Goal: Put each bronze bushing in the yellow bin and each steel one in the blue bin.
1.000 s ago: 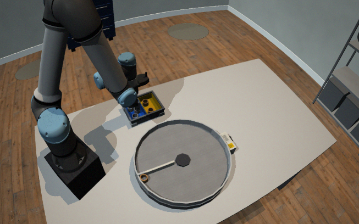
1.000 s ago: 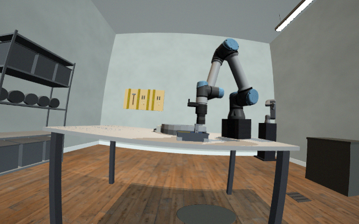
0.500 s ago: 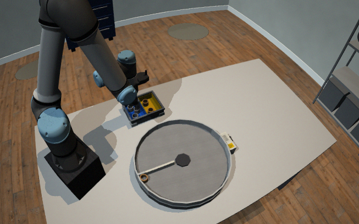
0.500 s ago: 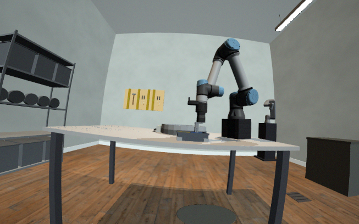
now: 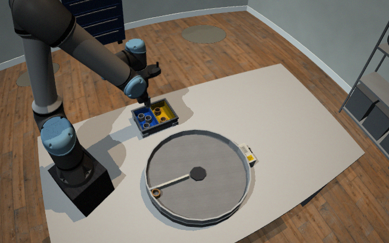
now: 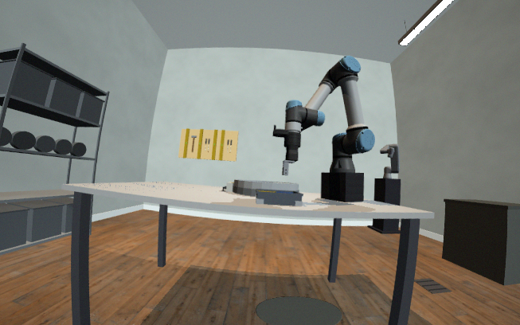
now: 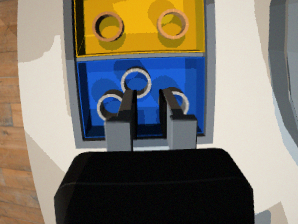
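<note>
With 12 o'clock at the top edge of the top view and the turntable's hub as the dial's centre, the gripper [image 5: 148, 102] [image 6: 285, 168] [image 7: 148, 104] hangs at 11 o'clock, raised over the blue side of the two-part tray [image 5: 172, 121] [image 6: 279, 198] [image 7: 210, 75]. Its jaws stand part-way apart with nothing between them.

Below, the blue bin [image 5: 153, 121] [image 7: 187, 70] holds three steel bushings [image 5: 141, 119] [image 7: 136, 96], two partly behind the fingers in the wrist view. Adjoining it, the yellow bin [image 5: 168, 114] [image 7: 140, 44] holds two bronze bushings [image 5: 157, 113] [image 7: 108, 40].

Next is the walled turntable [image 5: 214, 193] [image 6: 265, 187]. At 8 o'clock a remaining bronze bushing [image 5: 155, 196] lies just inside the wall, beside a pale bar [image 5: 170, 181] running out from near the dark hub [image 5: 198, 173]. At 2 o'clock, outside the rim, a small box [image 5: 246, 153] carries a striped patch and a yellow label; any lettering is too small to read.

The arm's black pedestal [image 5: 102, 187] [image 6: 352, 189] stands at 9 o'clock. Farther off are a blue drawer cabinet [image 5: 105, 21] at 11 and a shelf rack [image 5: 367, 67] [image 6: 0, 133] at 2.
</note>
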